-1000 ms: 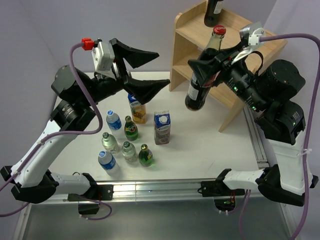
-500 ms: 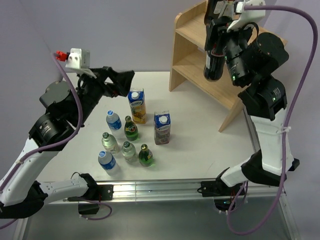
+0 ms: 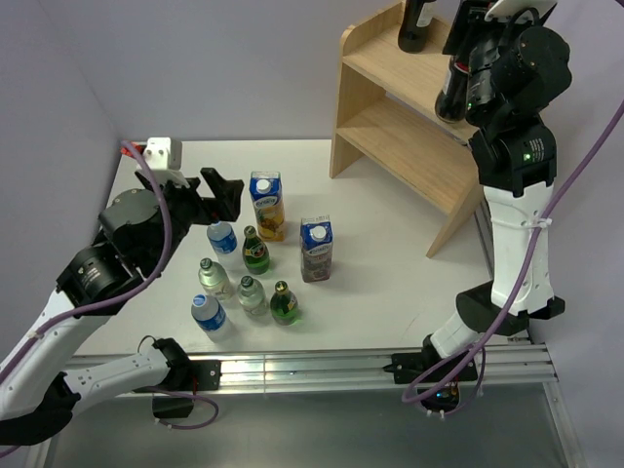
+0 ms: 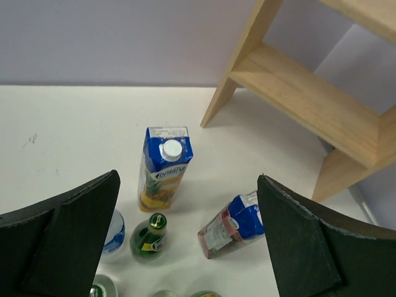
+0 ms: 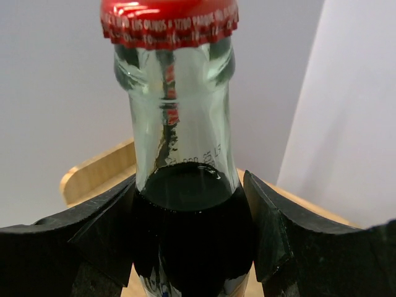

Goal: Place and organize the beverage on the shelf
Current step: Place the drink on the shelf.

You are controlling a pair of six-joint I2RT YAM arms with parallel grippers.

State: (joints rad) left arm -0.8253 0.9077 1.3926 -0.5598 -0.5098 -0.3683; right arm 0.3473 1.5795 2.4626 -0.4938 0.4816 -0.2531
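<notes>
My right gripper (image 3: 468, 66) is shut on a red-capped dark cola bottle (image 3: 450, 93) and holds it upright at the top tier of the wooden shelf (image 3: 409, 146). In the right wrist view both fingers press the sides of this cola bottle (image 5: 185, 204). Another cola bottle (image 3: 417, 24) stands on the top tier. My left gripper (image 3: 226, 195) hangs open and holds nothing, above the drinks on the table. Below it are two blue-topped juice cartons (image 4: 164, 167) (image 4: 235, 224) and a green bottle (image 4: 148, 238).
Several small water bottles (image 3: 221, 237) and green bottles (image 3: 284, 303) stand in a cluster at the table's left, in front of the cartons (image 3: 315, 249). The shelf's lower tier (image 3: 400, 146) is bare. A metal rail (image 3: 312, 366) runs along the near edge.
The right arm has carried the cola bottle up and back to the shelf's top tier. The left arm has come down and drawn back left over the drinks, jaws still wide.
</notes>
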